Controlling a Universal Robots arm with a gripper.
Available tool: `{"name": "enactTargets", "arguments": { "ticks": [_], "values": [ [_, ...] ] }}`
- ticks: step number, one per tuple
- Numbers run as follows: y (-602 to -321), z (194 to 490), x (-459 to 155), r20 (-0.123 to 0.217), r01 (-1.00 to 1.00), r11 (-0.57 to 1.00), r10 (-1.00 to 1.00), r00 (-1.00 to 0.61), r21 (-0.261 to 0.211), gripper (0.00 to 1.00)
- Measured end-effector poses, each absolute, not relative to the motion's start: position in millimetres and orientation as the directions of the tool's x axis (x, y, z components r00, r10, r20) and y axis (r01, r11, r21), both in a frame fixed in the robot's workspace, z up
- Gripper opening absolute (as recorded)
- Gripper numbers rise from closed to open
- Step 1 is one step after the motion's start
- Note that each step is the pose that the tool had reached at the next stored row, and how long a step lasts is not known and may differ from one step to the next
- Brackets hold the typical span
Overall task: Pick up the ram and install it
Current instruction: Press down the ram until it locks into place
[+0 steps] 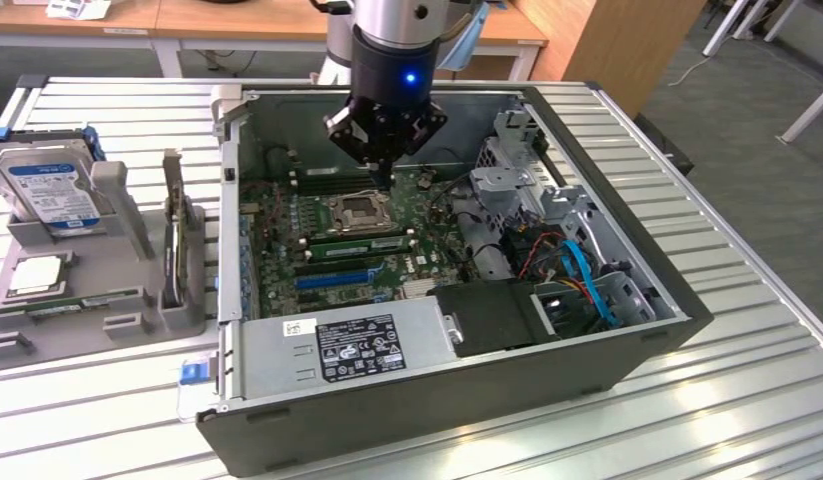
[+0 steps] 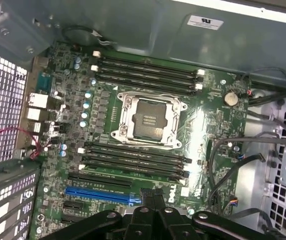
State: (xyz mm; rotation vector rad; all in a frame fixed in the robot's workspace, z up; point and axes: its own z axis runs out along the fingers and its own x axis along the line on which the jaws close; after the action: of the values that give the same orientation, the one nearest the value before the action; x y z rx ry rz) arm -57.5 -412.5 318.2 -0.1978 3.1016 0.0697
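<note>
Above the open grey computer case [image 1: 625, 330], the black claw [image 1: 382, 178] is closed and empty; a long green ram stick [image 1: 362, 241] appears already seated in a motherboard slot, but the one to install still lies in the tray at left

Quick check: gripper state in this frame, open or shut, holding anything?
Gripper: shut, above the motherboard inside the computer case; it holds nothing.
</note>
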Motion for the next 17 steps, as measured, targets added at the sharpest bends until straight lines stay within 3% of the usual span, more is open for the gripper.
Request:
{"name": "enactTargets", "arguments": {
  "ticks": [14,17],
  "values": [
    [-412.5,317.3,-57.5,-0.035,-0.085,0.995,-0.084,-0.996,0.043,0.10],
    [-412.5,317.3,-57.5,-0.019,-0.083,0.995,-0.083,-0.996,0.045,0.10]
  ]
}}
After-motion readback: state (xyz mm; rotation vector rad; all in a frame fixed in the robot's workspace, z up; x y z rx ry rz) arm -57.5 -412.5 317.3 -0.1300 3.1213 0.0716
